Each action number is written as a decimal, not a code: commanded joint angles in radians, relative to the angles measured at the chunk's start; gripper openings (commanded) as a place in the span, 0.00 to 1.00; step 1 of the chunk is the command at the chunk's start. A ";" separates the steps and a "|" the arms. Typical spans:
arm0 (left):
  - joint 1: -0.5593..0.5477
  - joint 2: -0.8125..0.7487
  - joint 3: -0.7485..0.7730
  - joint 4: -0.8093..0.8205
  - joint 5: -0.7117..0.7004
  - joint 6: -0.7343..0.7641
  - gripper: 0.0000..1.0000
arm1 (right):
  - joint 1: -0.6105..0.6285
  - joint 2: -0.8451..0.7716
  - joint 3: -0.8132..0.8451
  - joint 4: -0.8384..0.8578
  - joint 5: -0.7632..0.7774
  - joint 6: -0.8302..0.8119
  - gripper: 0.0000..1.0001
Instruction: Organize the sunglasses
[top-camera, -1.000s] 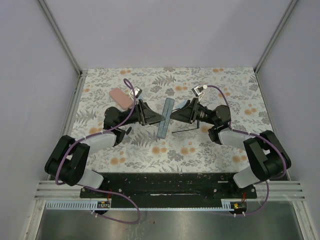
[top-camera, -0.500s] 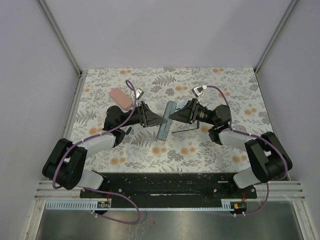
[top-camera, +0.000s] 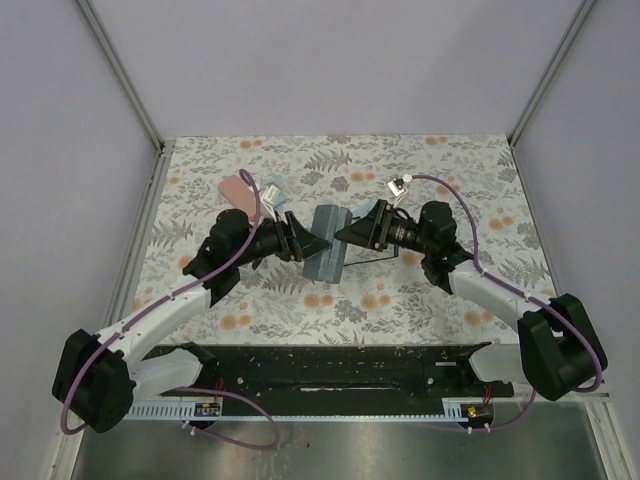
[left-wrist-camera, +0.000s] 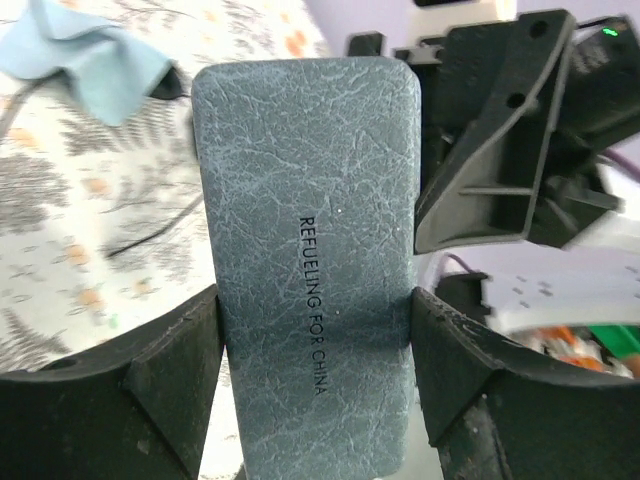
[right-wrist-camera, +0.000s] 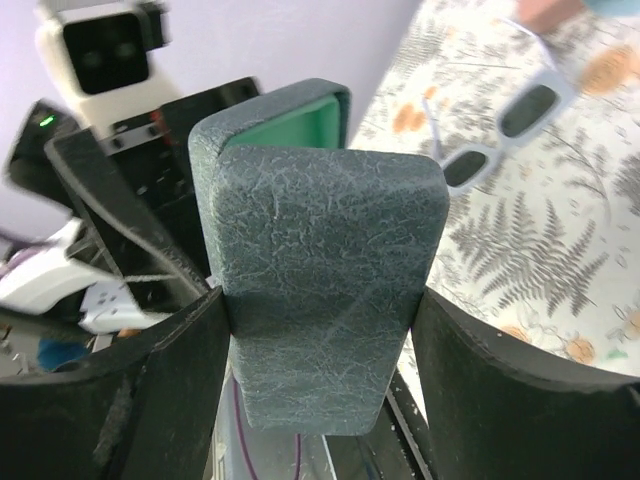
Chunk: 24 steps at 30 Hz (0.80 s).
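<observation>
Both grippers are shut on the grey-blue case (top-camera: 327, 247), held above the table's middle. My left gripper (top-camera: 306, 243) grips one half; the case fills the left wrist view (left-wrist-camera: 310, 200) between the left gripper's (left-wrist-camera: 315, 335) jaws. My right gripper (top-camera: 349, 234) grips the other half. In the right wrist view the right gripper (right-wrist-camera: 320, 330) clamps the case (right-wrist-camera: 320, 260), and green lining (right-wrist-camera: 288, 125) shows at its far end. The whitish sunglasses (right-wrist-camera: 505, 115) lie open on the table. The thin black sunglasses (top-camera: 372, 263) lie under my right arm, also in the left wrist view (left-wrist-camera: 150, 228).
A pink case (top-camera: 236, 190) lies at the back left, partly behind my left arm. A light blue cloth (left-wrist-camera: 100, 60) lies crumpled on the floral table beside the black frame. Another light blue cloth (top-camera: 271, 189) lies beside the pink case.
The grey-blue case, edge-up a second ago, now shows its broad face. Both grippers have come down a little.
</observation>
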 joint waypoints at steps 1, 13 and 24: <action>-0.035 -0.056 0.003 -0.207 -0.293 0.157 0.30 | 0.019 -0.008 0.067 -0.294 0.267 -0.129 0.43; -0.049 -0.065 -0.085 -0.270 -0.522 0.199 0.29 | 0.102 0.044 0.085 -0.459 0.505 -0.169 0.88; -0.066 0.021 0.150 -0.675 -0.836 0.319 0.29 | 0.101 -0.125 0.027 -0.678 0.848 -0.253 0.99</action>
